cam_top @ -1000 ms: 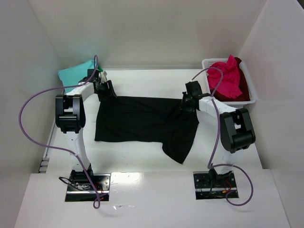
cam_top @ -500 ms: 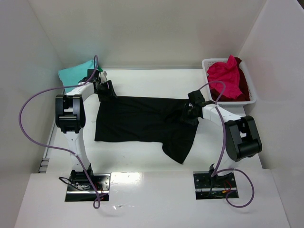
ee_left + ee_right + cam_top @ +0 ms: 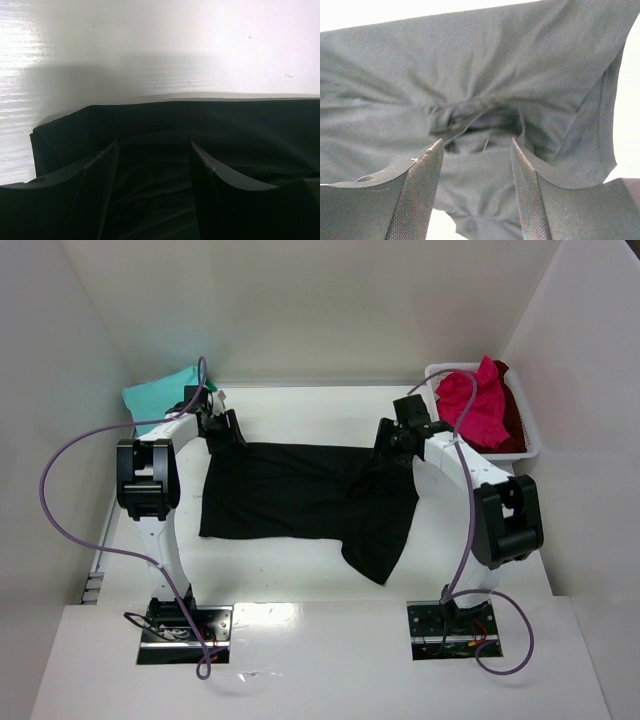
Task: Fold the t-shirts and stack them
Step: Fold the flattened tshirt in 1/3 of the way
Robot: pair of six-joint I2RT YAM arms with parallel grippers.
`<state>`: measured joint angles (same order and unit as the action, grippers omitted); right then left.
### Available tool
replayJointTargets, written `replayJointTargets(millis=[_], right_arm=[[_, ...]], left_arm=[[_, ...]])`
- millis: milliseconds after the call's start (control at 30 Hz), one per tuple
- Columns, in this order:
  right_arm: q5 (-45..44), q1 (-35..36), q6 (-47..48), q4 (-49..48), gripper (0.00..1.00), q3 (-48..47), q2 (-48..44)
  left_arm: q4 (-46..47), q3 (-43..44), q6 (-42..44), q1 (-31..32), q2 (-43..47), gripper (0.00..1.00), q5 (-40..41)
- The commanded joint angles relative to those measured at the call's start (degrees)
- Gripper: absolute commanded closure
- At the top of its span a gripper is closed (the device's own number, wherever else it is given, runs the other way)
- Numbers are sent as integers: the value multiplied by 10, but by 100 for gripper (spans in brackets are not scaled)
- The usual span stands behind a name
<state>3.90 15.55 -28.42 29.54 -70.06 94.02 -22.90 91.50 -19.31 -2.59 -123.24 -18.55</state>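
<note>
The black t-shirt (image 3: 300,495) lies spread across the middle of the white surface (image 3: 300,415), its long side running left to right. It is plain, soft and matte. Most of it lies flat, with shallow creases. Its near right part hangs down in a loose pointed flap toward the arm bases, and its far right corner lies flat.

The right fingers (image 3: 392,445) are above the shirt's right part. In the right wrist view they (image 3: 417,195) stand somewhat apart, and the gap at their tips is empty, with a gathered wad of the black cloth below. Tight wrinkles fan out from the wad, but the fingers are not clamped on the shirt. The surface shows white past the cloth's edges.

The left fingers (image 3: 222,430) sit at the shirt's far left corner. In the left wrist view they (image 3: 100,190) are set apart with black cloth lying in the gap. The shirt's straight edge and folded-over corner lie just ahead of them. I cannot tell whether they grip the cloth or only rest over it.

A teal t-shirt (image 3: 160,392) is bunched in the far left corner, behind the left arm. At the far right stands a white basket (image 3: 531,440). It holds a crumpled pink-red t-shirt (image 3: 470,400) on top of a dark red t-shirt (image 3: 512,430).
</note>
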Motion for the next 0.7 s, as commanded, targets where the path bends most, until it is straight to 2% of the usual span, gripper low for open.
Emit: replayJointTargets(millis=[0, 133, 267, 333, 433, 467, 500, 667], right_arm=[[-53, 4, 25, 23, 39, -33, 60], [-80, 4, 25, 56, 41, -39, 85], [-86, 4, 30, 56, 42, -33, 79], [-78, 4, 30, 40, 46, -27, 79], [-67, 4, 30, 25, 55, -17, 79], [-67, 4, 25, 25, 60, -17, 79], [-67, 4, 25, 19, 70, -17, 85], [-50, 4, 25, 19, 87, -10, 78]], left_arm=[[-10, 15, 21, -4, -2, 34, -13], [-10, 15, 21, -4, -2, 34, -13], [-10, 15, 21, -4, -2, 34, -13], [-10, 15, 21, -4, -2, 34, -13], [-10, 15, 21, -4, -8, 34, -13], [-10, 15, 21, -4, -8, 34, -13], [-10, 15, 21, -4, -8, 34, -13], [-10, 15, 21, -4, -8, 34, -13]])
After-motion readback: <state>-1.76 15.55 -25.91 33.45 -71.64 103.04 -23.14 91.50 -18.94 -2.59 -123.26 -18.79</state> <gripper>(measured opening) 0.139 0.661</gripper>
